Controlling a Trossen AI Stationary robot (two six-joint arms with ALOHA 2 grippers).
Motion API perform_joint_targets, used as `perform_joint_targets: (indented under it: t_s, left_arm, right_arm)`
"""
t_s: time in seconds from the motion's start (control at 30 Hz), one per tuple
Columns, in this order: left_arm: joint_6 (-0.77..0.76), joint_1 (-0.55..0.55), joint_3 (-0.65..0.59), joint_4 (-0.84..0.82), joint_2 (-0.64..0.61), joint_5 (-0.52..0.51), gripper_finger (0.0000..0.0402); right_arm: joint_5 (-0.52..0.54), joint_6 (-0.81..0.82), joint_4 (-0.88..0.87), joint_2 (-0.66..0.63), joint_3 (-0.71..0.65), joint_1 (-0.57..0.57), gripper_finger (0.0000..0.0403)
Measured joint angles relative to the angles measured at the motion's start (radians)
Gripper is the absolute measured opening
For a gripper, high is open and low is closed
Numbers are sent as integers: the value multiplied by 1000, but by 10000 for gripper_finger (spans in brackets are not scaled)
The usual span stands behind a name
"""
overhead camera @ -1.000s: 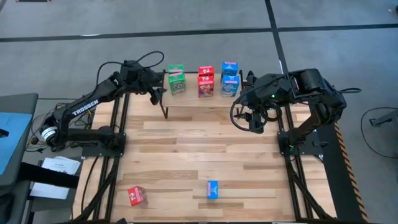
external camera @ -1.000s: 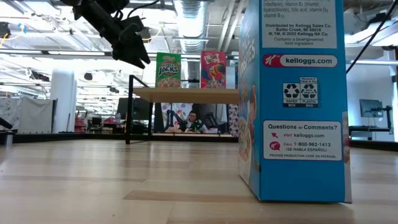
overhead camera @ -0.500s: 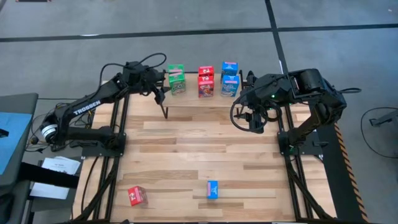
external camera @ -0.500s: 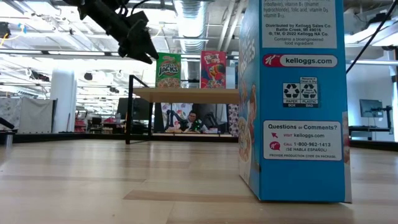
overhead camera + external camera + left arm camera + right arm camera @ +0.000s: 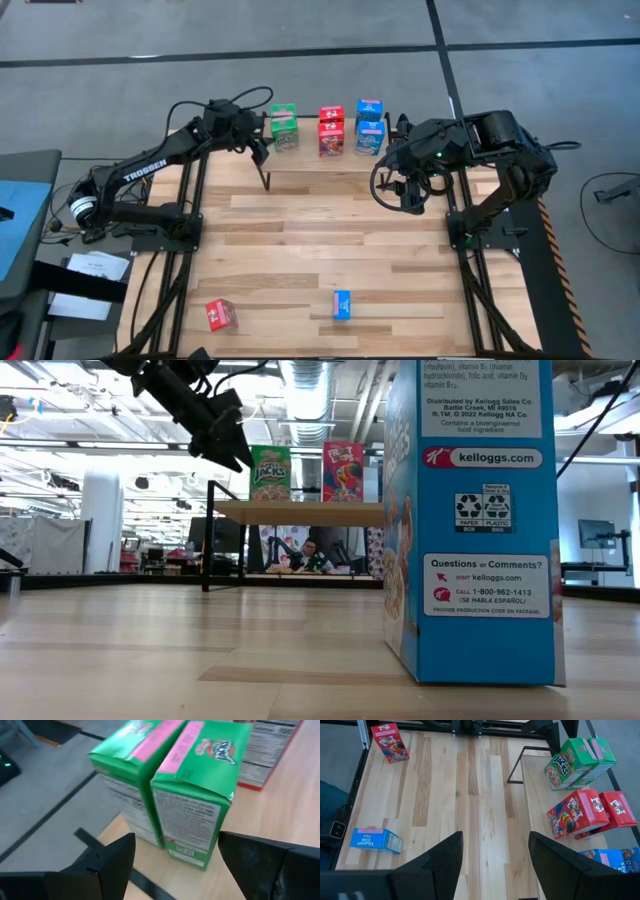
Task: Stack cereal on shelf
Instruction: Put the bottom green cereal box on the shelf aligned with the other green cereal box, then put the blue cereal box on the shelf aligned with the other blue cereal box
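Observation:
The shelf (image 5: 320,152) stands at the table's far edge. On its top stand two green cereal boxes (image 5: 284,128), two red ones (image 5: 331,131) and two blue ones (image 5: 369,127). My left gripper (image 5: 259,147) is open just left of the green boxes. In the left wrist view its fingers stand either side of the nearer green box (image 5: 194,795) without touching it. My right gripper (image 5: 400,186) is open and empty at the shelf's right end. A red box (image 5: 220,314) and a blue box (image 5: 341,304) lie on the table near its front edge.
The blue box (image 5: 470,520) fills the right of the low view, close to the camera. The shelf's black legs (image 5: 266,180) stand on the tabletop. The middle of the slatted table (image 5: 320,240) is bare wood. A person (image 5: 312,555) sits far behind the table.
My left gripper has moved a little toward the table's right edge, closer to the green boxes on the shelf. No box has moved.

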Motion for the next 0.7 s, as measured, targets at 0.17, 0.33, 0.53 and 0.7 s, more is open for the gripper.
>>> perform_joint_targets:
  t_s: [0.17,0.33,0.53,0.7]
  left_arm:
    - [5,0,0,0,0,-46,275]
    - [5,0,0,0,0,-20,275]
    - [-2,-6,0,-3,-3,13,275]
    - [-8,-20,0,-28,-42,2,275]
  right_arm:
    - [0,0,0,0,0,0,250]
    - [0,0,0,0,0,0,250]
    - [0,7,0,0,0,0,250]
    - [-1,39,0,0,0,0,250]
